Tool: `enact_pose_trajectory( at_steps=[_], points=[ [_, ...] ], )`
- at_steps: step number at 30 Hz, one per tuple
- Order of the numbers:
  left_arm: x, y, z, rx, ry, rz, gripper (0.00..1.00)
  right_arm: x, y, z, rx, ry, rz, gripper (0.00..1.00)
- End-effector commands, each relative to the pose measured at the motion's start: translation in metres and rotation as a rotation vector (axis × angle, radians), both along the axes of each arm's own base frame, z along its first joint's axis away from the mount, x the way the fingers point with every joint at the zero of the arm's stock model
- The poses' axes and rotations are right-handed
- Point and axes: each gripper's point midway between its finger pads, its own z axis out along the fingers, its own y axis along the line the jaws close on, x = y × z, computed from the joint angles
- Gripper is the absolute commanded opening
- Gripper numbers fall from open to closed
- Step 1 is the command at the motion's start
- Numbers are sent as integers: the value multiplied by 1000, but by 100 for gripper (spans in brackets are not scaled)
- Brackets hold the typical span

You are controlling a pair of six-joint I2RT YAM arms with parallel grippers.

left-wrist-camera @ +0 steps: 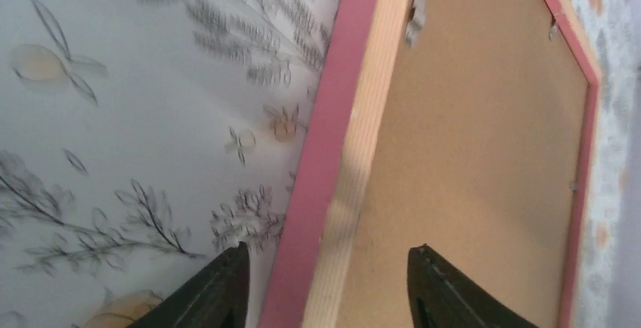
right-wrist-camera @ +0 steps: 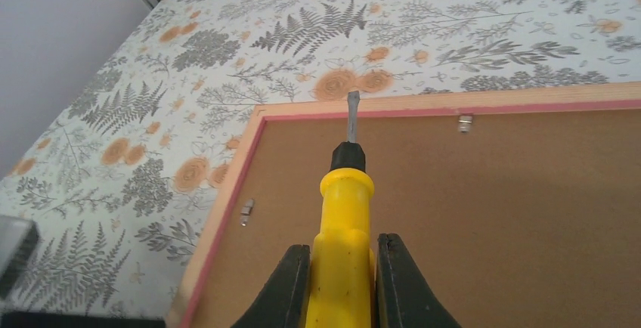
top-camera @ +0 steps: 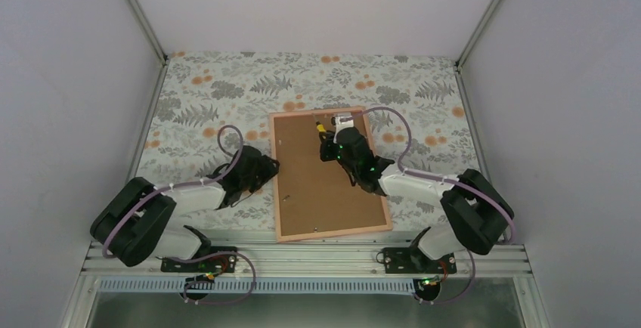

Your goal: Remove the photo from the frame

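The pink frame (top-camera: 274,181) lies face down mid-table, its brown fibreboard backing panel (top-camera: 329,184) up. The photo is hidden under the panel. My left gripper (top-camera: 268,168) is open and empty; in the left wrist view (left-wrist-camera: 329,258) its fingers straddle the frame's pink left rim (left-wrist-camera: 330,124), one over the tablecloth, one over the panel (left-wrist-camera: 484,162). My right gripper (top-camera: 334,143) is shut on a yellow-handled screwdriver (right-wrist-camera: 344,215) over the panel. The screwdriver's blade tip (right-wrist-camera: 352,101) points at the frame's far rim (right-wrist-camera: 469,103).
Small metal retaining tabs sit at the panel's edge, one by the far rim (right-wrist-camera: 465,122), one by the left rim (right-wrist-camera: 246,211), another in the left wrist view (left-wrist-camera: 413,20). A floral tablecloth (top-camera: 219,94) covers the table. Grey walls enclose three sides.
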Motion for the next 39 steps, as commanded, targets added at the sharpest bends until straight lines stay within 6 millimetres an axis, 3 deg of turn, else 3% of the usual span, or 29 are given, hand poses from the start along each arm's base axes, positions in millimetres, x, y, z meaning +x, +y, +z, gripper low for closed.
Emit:
enact_pose_trajectory(
  at_steps=[1,4,7,10,13,18,25,32,39],
  points=[
    [6,42,6,312,4,3,58,2,-19,15,-23,-74,-11,4],
    [39,52,42,494,-108,-83,78,-1,-30,12,-42,-79,-5,4],
    [78,48,81,658,-236,-204,86,-4,-38,8,-56,-81,-6,4],
    [107,43,102,790,-336,-310,94,-8,-45,5,-58,-76,-6,4],
    [133,25,108,848,-419,-466,98,-11,-48,4,-54,-74,-6,4],
    [167,-10,93,885,-489,-698,99,-15,-50,2,-48,-62,2,4],
    [194,-40,43,908,-469,-946,95,-21,-57,4,-50,-64,-2,4],
    [203,-53,17,835,-455,-1049,90,-23,-58,0,-52,-48,-1,4],
    [217,-47,-3,823,-381,-1061,76,-21,-56,-2,-57,-43,3,4]
  ],
)
